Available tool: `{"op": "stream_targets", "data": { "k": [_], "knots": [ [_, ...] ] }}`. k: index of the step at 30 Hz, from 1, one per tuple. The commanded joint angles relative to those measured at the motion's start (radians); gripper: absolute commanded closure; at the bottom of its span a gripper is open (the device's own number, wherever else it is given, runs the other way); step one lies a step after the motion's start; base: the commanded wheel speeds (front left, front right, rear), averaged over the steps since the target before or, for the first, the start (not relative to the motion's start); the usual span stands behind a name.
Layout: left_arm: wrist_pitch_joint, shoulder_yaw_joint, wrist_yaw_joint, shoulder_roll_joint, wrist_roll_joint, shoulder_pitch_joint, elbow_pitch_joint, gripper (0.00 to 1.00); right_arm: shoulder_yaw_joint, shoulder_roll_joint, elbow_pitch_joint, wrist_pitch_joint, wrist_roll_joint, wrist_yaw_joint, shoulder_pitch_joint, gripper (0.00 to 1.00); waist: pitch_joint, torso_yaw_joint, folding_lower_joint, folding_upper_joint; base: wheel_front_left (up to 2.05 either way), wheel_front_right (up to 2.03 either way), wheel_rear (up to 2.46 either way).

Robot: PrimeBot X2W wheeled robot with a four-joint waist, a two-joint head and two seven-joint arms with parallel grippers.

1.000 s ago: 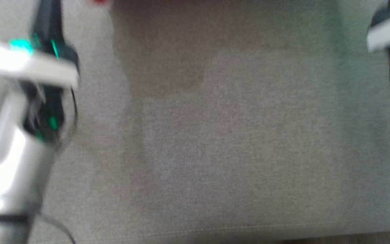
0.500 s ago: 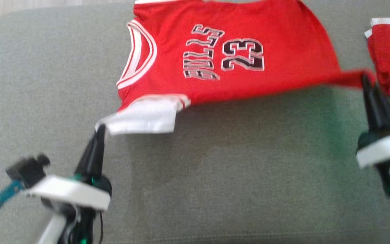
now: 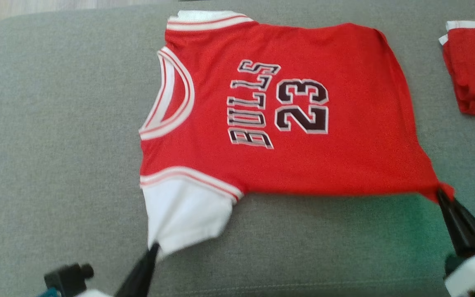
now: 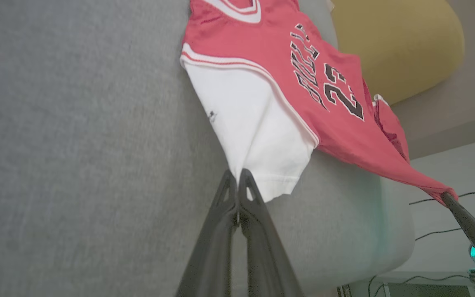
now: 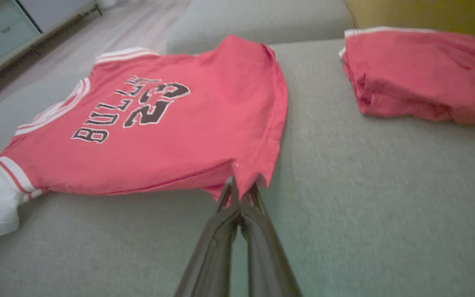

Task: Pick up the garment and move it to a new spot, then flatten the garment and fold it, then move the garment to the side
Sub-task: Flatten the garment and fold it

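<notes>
The garment [image 3: 344,136] is a red jersey with white sleeves and "BULLS 23" printed on it, spread face up on a grey cushion [image 3: 56,144]. My left gripper [image 3: 154,247] is shut on the tip of the near white sleeve [image 4: 258,136]; its two dark fingers [image 4: 221,231] press together on the cloth. My right gripper [image 3: 441,193] is shut on the near red hem corner [image 5: 245,179], which is pulled into a point. The near edge of the jersey [image 5: 221,103] lifts slightly off the cushion between the two grips.
A second red garment [image 3: 474,70], folded, lies on the cushion at the far right [image 5: 419,74]. A yellow cushion [image 4: 402,41] stands behind. The cushion's front seam [image 3: 303,282] runs near the bottom. Bare grey fabric extends to the left and in front.
My arms have brought the jersey into the head camera's view, onto the bare cushion. Since half a second ago both grippers have drawn the jersey's near edge toward me, and it lies flatter and more spread.
</notes>
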Motion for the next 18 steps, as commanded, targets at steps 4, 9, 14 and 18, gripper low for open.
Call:
{"op": "stream_targets", "data": {
  "k": [4, 9, 14, 18],
  "knots": [
    [0.053, 0.008, 0.023, 0.055, -0.013, 0.032, -0.100, 1.00, -0.057, -0.007, -0.090, 0.035, 0.006, 0.002, 0.071, 1.00, 0.016, 0.001, 0.0001, -0.0001, 0.00, 0.00, 0.00],
    [0.062, 0.033, 0.027, 0.063, -0.041, 0.027, -0.171, 1.00, -0.075, 0.007, -0.114, 0.035, -0.003, 0.002, 0.077, 1.00, 0.016, 0.000, 0.0001, -0.0001, 0.00, 0.00, 0.00],
    [0.067, 0.084, 0.009, 0.038, -0.114, -0.042, -0.222, 1.00, -0.065, 0.020, -0.103, 0.024, -0.004, 0.002, 0.020, 1.00, 0.012, -0.001, 0.0001, -0.0001, 0.00, 0.00, 0.00],
    [0.083, 0.112, 0.007, 0.016, -0.136, -0.158, -0.206, 1.00, -0.058, 0.036, -0.043, 0.014, -0.001, 0.002, -0.063, 1.00, 0.024, -0.004, 0.0001, -0.0001, 0.00, 0.00, 0.00]
  ]
}}
